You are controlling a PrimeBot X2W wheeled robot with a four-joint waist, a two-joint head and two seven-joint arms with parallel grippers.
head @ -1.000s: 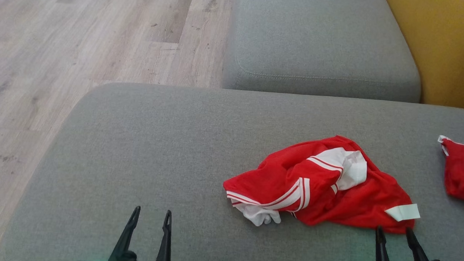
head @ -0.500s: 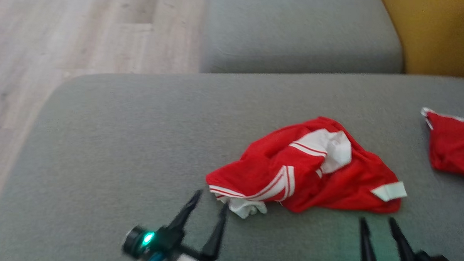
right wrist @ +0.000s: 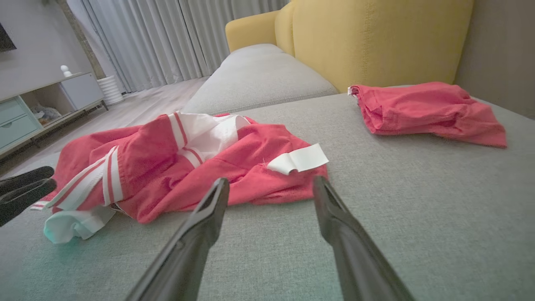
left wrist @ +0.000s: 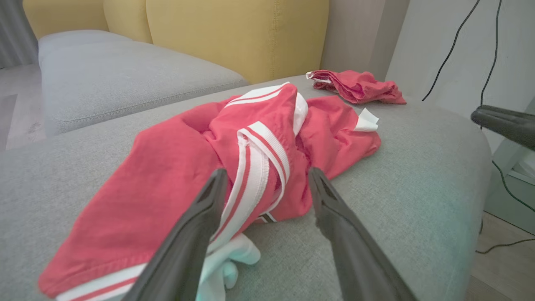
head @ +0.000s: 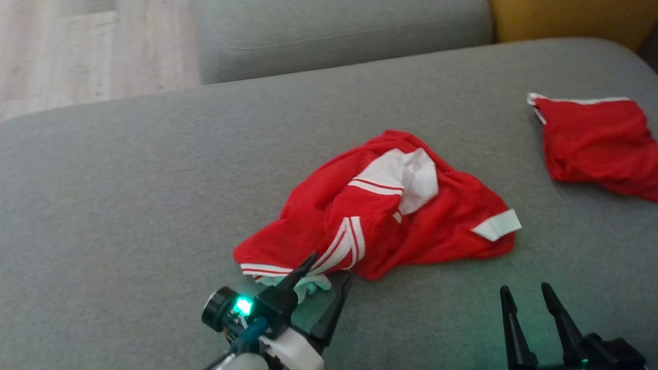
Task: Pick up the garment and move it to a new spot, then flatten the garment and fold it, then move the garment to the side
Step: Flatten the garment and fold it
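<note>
Entry, current frame. You are looking at the red garment [head: 383,209] with white stripes. It is lying crumpled near the middle of the grey seat cushion [head: 115,199], with a white tab [head: 496,225] sticking out at its right edge.

Your left gripper [head: 329,266] is sitting at the garment's near-left edge, fingers spread apart. In the left wrist view the two fingers are straddling the striped band and the white bunched cloth below it. They are not pinching anything yet. You cannot tell from these views whether a fingertip is touching the cloth. A green light [head: 242,305] is glowing on that wrist.

Your right gripper [head: 525,289] is hovering near the garment's near-right edge, fingers likewise spread and gripping nothing. Bare cushion is showing between its tips and the cloth.

A second red garment [head: 598,142] is lying farther right and back on the same cushion, well apart from the first. A yellow backrest [head: 559,18] is rising behind it, and wooden floor [head: 65,44] is showing at the far left.
</note>
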